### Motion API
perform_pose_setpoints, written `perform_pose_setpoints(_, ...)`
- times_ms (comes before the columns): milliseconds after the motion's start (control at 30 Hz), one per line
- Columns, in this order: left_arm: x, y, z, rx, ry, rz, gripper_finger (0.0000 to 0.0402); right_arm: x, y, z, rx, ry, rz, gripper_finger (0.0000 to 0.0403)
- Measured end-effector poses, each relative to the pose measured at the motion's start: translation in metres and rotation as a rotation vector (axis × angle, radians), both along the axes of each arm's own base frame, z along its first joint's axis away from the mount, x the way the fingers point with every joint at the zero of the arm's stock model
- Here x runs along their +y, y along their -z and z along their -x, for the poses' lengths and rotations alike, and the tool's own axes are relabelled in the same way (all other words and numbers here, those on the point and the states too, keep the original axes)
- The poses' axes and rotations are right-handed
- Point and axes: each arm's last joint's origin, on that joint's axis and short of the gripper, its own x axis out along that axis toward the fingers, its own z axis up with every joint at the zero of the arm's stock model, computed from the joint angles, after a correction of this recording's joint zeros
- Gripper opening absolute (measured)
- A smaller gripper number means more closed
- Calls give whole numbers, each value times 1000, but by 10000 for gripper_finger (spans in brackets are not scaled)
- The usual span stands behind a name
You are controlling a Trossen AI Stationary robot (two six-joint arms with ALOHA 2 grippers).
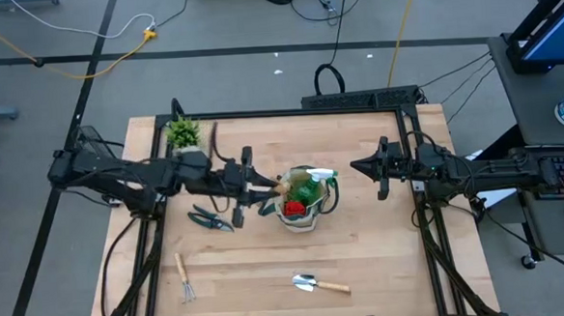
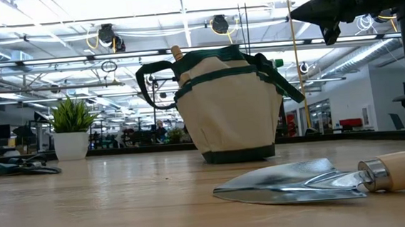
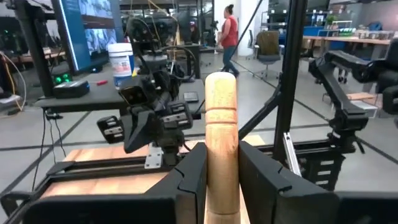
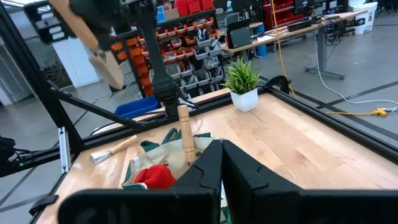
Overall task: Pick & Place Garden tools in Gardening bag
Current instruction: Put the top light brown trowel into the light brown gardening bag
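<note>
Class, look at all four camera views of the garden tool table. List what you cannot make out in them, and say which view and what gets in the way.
- Working end of the wooden-handled tool in the left gripper: left wrist view, cut off by the picture's edge; low view, out of the picture.
- Trowel handle end: low view, cut off by the edge.
- Bag contents: low view, hidden by its wall.
- Small fork prongs: high view, too small.

This is a robotics lab or workshop in a large open industrial hall. Strip lights (image 2: 74, 11) and ducts hang from a high ceiling, cables (image 1: 92, 47) trail over the grey floor, and shelves of red and orange parts bins (image 4: 199, 28) line one wall. Desks, a monitor (image 3: 87, 25) and a person (image 3: 229, 37) walking show beyond the wooden worktop (image 1: 384, 259).
</note>
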Motion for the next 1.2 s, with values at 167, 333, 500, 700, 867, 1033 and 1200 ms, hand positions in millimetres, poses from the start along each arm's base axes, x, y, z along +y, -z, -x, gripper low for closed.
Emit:
perform_pose_setpoints(167, -1, 17, -20, 20, -89, -11, 74, 0, 0, 0, 2, 0, 5, 0)
perform_pose_setpoints(333, 0, 28, -36, -8, -201, -13, 74, 0, 0, 0, 5, -4, 27, 0)
perform_pose_setpoints(500, 3, 42, -56, -74, -307, 6, 74, 0, 0, 0, 7, -4, 37, 0)
perform_pose_setpoints(700, 4, 64, -74, -96, -386, 15, 74, 0, 0, 0, 7, -4, 37, 0)
perform_pose_setpoints(867, 5, 79, -82, -67, -458, 9, 74, 0, 0, 0, 7, -5, 37, 0)
perform_pose_setpoints(1033, 6, 85, -86, -74, -495, 11, 74, 0, 0, 0, 7, -5, 36, 0)
perform_pose_setpoints(1200, 7, 91, -89, -63, -540, -18, 74, 0, 0, 0, 6, -5, 34, 0)
